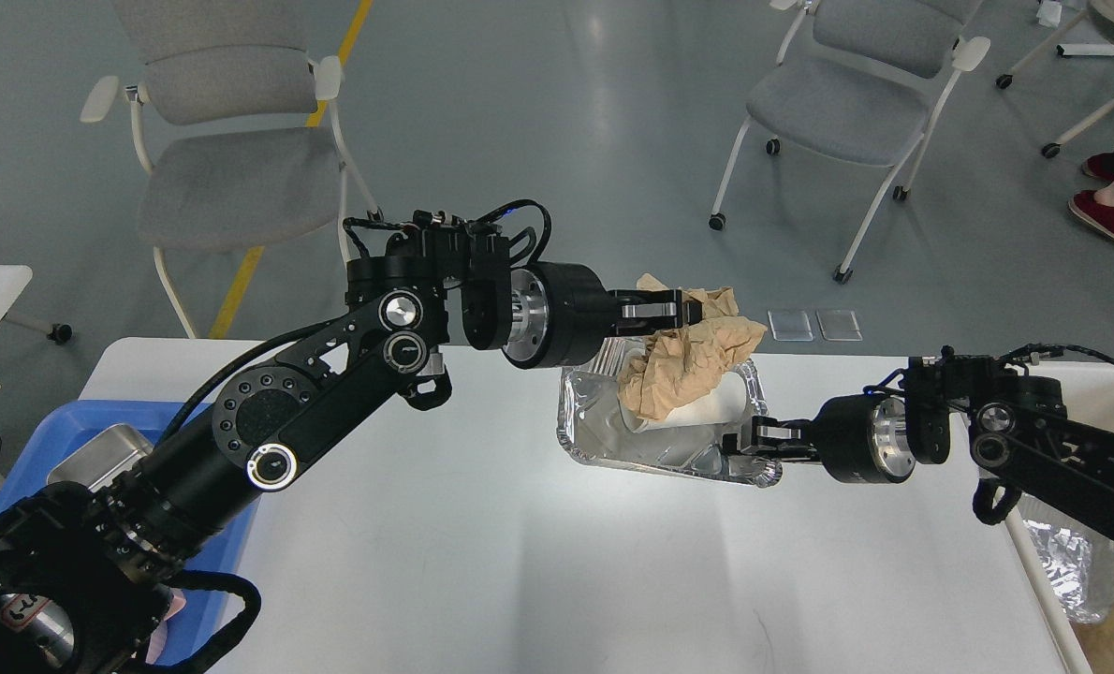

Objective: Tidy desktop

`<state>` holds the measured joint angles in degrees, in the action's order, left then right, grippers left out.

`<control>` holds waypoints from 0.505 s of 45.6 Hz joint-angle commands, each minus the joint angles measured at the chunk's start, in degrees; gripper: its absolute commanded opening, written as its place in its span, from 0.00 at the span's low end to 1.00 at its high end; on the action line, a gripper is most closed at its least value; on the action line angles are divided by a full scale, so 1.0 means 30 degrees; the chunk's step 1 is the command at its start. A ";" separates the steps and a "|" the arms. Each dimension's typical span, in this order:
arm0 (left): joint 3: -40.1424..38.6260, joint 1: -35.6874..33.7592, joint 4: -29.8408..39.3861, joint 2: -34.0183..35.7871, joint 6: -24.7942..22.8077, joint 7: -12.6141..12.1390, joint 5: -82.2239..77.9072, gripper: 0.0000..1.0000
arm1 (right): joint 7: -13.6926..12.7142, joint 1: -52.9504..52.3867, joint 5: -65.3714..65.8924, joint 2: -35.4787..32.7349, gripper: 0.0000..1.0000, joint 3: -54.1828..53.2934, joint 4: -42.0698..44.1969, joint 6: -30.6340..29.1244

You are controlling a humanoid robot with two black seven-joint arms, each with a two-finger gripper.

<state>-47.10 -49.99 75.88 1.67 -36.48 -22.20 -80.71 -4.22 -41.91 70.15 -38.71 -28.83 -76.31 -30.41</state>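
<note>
Left gripper (686, 310): pinched shut on crumpled brown paper (683, 360), held in the air. Paper hangs from the fingertips and drapes down over the white cup (707, 404) lying on its side in the foil tray (587, 432).

Right gripper (752, 447): closed on the tray's near right rim, at the corner. Tray is right of centre; whether it is in contact with the desktop (482, 552) or held above it cannot be told.

Key relation: tray lies directly below the left gripper, slightly toward the near side. Tray long axis runs left to right, roughly in line with both forearms. Paper's lower fold already inside the tray outline, touching or just above the cup. Left arm carries the paper; right arm only holds the tray.

Likely step in hand: dropping the paper into the tray so that all waste moves as one load. Required next: spreading of the left fingers with no sideways drift, since the paper's upper part overhangs the tray's far rim.

Risk: light paper may cling to a finger or fall outside the far rim.

Blue tray (229, 524) at the desktop's left edge, mostly hidden by the left arm.
</note>
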 commanded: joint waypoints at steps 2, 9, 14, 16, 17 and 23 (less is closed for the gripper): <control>0.0027 0.0608 0.0019 0.0234 0.1173 -0.0013 -0.0227 0.72 | 0.0001 0.0024 0.0026 0.0071 0.00 0.0000 0.0064 -0.0001; -0.0002 0.1194 -0.0011 0.0147 0.1349 -0.0013 -0.0256 0.86 | 0.0001 -0.0005 0.0026 0.0247 0.00 0.0000 0.0064 -0.0001; -0.0002 0.1517 0.0048 0.0000 0.1379 -0.0013 -0.0256 0.88 | 0.0001 -0.0005 0.0026 0.0217 0.00 0.0000 0.0064 -0.0001; -0.0002 0.1575 0.0077 -0.0029 0.1379 -0.0013 -0.0256 0.89 | 0.0001 -0.0005 0.0026 0.0159 0.00 0.0000 0.0064 -0.0001; -0.0031 0.1605 0.0106 -0.0029 0.1379 -0.0013 -0.0256 0.89 | 0.0001 -0.0005 0.0026 0.0159 0.00 0.0000 0.0064 -0.0001; -0.0266 0.1488 0.0311 0.0059 0.1379 0.0133 -0.0168 0.92 | 0.0001 -0.0005 0.0026 0.0159 0.00 -0.0029 0.0094 -0.0001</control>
<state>-47.34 -45.27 76.35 1.68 -32.35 -22.23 -81.47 -4.22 -41.92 70.22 -38.19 -28.83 -76.07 -30.41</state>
